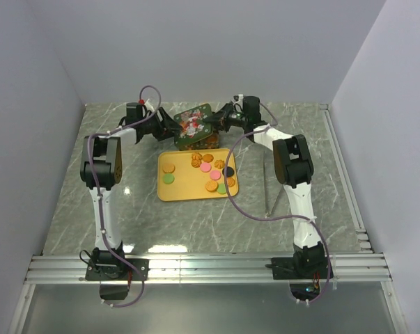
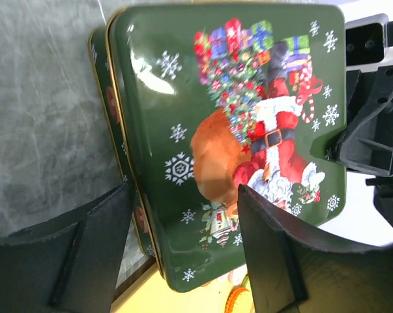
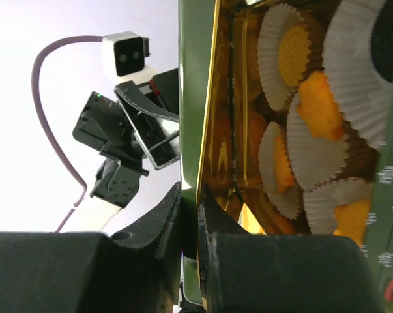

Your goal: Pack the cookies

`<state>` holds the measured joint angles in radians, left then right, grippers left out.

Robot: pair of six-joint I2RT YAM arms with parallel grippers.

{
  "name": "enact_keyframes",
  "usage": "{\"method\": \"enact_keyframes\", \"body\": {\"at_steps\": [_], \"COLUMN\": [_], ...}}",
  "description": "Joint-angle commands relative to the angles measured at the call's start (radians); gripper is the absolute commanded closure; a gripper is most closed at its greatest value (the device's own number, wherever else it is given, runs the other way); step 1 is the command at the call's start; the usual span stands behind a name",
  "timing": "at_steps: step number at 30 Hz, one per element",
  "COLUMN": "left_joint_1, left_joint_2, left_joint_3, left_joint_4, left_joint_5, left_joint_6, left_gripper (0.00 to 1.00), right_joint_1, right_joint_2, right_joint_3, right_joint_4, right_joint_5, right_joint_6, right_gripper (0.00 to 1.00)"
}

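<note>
**A:** Where are the cookies [image 1: 205, 167]?

**B:** Most lie loose on the yellow tray [image 1: 189, 193] in the middle of the marbled bench [image 1: 300, 139]. Two are pink, two green and one black, and the rest are orange or tan. They are scattered, mostly over the tray's right half. More sit inside the green Christmas tin [image 1: 193, 125] at the tray's far edge, in white scalloped paper cups [image 3: 326, 150]. One of those is a round tan one [image 3: 294, 49], and orange ones are beside it.

**A:** And the tin's lid?

**B:** The lid [image 2: 183, 98] has Santa and snowflakes on it. It lies over the tin but is offset, so the base's side shows along the lid's left edge in the left wrist view.

**A:** What about the right pincer [image 3: 189, 189]?

**B:** It has nipped down narrow on the lid's edge. One finger is on the green outside and one on the gold inside.

**A:** And the left pincer [image 2: 184, 190]?

**B:** It stands wide, with its fingers either side of the lid's near corner. One finger [image 2: 294, 261] overlaps the lid's face. I cannot tell whether either finger touches it.
</note>
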<state>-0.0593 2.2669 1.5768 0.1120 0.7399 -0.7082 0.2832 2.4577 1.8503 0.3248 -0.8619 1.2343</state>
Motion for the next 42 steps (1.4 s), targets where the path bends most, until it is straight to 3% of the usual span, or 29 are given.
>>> {"method": "enact_keyframes", "body": {"at_steps": [1, 6, 9, 13, 17, 20, 26, 30, 36, 42], "left_joint_1": [-0.017, -0.025, -0.028, -0.037, -0.050, -0.066, -0.094, -0.099, -0.100, -0.100], "left_joint_2": [0.023, 0.028, 0.032, 0.043, 0.046, 0.051, 0.060, 0.063, 0.068, 0.075], "left_joint_3": [0.026, 0.032, 0.061, 0.118, 0.129, 0.138, 0.160, 0.154, 0.166, 0.169], "left_joint_4": [0.032, 0.043, 0.032, 0.000, 0.000, -0.012, -0.023, -0.021, -0.037, -0.041], "left_joint_5": [0.044, 0.052, 0.056, 0.049, 0.038, 0.030, 0.013, 0.003, -0.004, -0.002], "left_joint_6": [-0.016, -0.033, -0.037, -0.031, -0.036, -0.027, -0.025, -0.033, -0.025, -0.025], "left_gripper": [0.30, 0.38, 0.42, 0.43, 0.44, 0.44, 0.44, 0.44, 0.44, 0.44], "right_joint_1": [-0.032, -0.049, -0.052, -0.061, -0.068, -0.070, -0.081, -0.090, -0.114, -0.119], "right_joint_2": [-0.020, -0.017, -0.014, -0.023, -0.040, -0.049, -0.072, -0.078, -0.112, -0.129], "right_joint_3": [-0.063, -0.077, -0.046, -0.029, -0.042, -0.025, 0.023, 0.102, 0.111, 0.185], "right_joint_4": [0.040, 0.056, -0.066, -0.147, -0.200, -0.277, -0.415, -0.608, -0.723, -0.846], "right_joint_5": [0.001, 0.006, 0.020, 0.041, 0.061, 0.084, 0.124, 0.185, 0.256, 0.305], "right_joint_6": [0.027, 0.028, -0.048, -0.119, -0.156, -0.225, -0.311, -0.396, -0.456, -0.521], "right_gripper": [1.00, 1.00, 0.95, 0.78, 0.51, 0.42, 0.33, 0.32, 0.30, 0.21]}}
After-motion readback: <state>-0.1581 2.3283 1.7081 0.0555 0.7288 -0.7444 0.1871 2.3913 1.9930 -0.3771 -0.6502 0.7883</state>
